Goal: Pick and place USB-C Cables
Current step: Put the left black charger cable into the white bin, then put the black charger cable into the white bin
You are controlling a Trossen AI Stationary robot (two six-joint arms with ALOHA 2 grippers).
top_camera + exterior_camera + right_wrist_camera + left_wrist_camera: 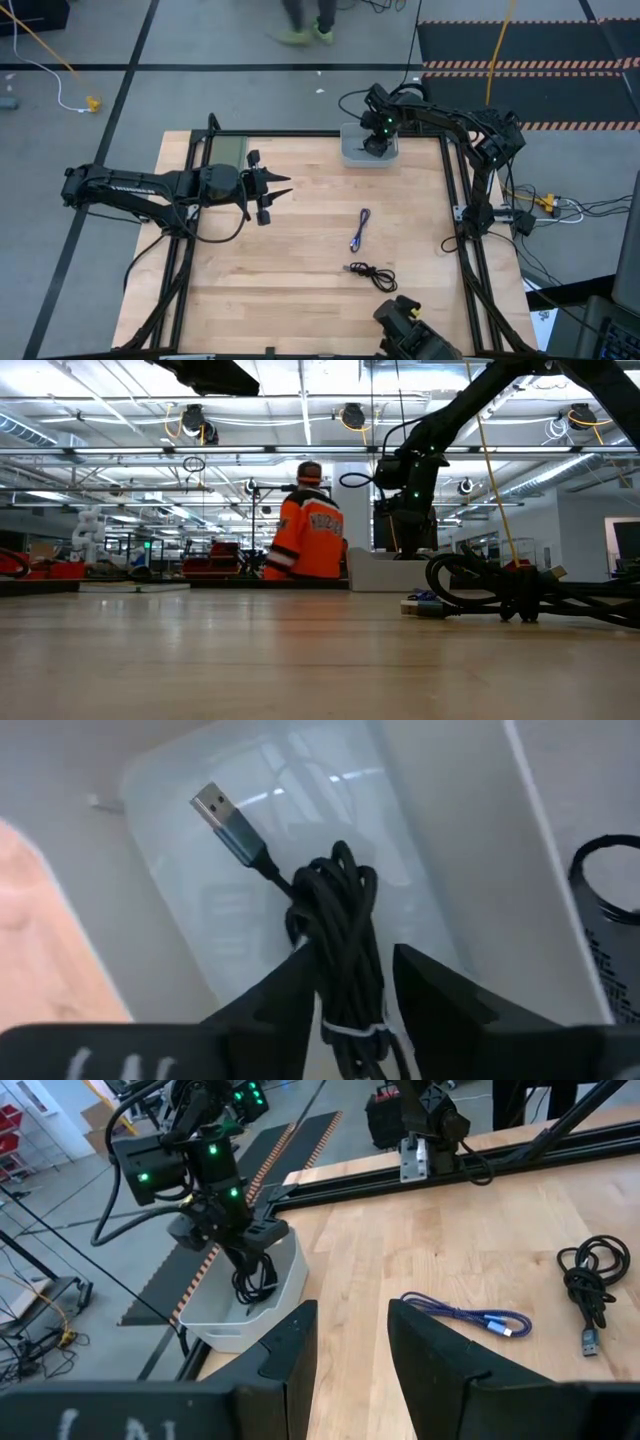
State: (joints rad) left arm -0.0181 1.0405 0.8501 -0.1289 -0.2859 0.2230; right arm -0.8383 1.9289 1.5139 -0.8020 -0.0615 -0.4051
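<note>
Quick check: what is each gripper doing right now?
Left gripper: open, empty.
Right gripper: opening around coiled black USB-C cable, over the white plastic bin.

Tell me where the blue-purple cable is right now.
In the high view the thin blue-purple cable lies folded straight on the wooden table just right of centre, just above the coiled black cable and well below the white bin.

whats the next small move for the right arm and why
Probably keep opening the fingers and let go. The right gripper is opening around a coiled black cable hanging inside the white bin. The blue-purple cable and another black cable lie on the table.
</note>
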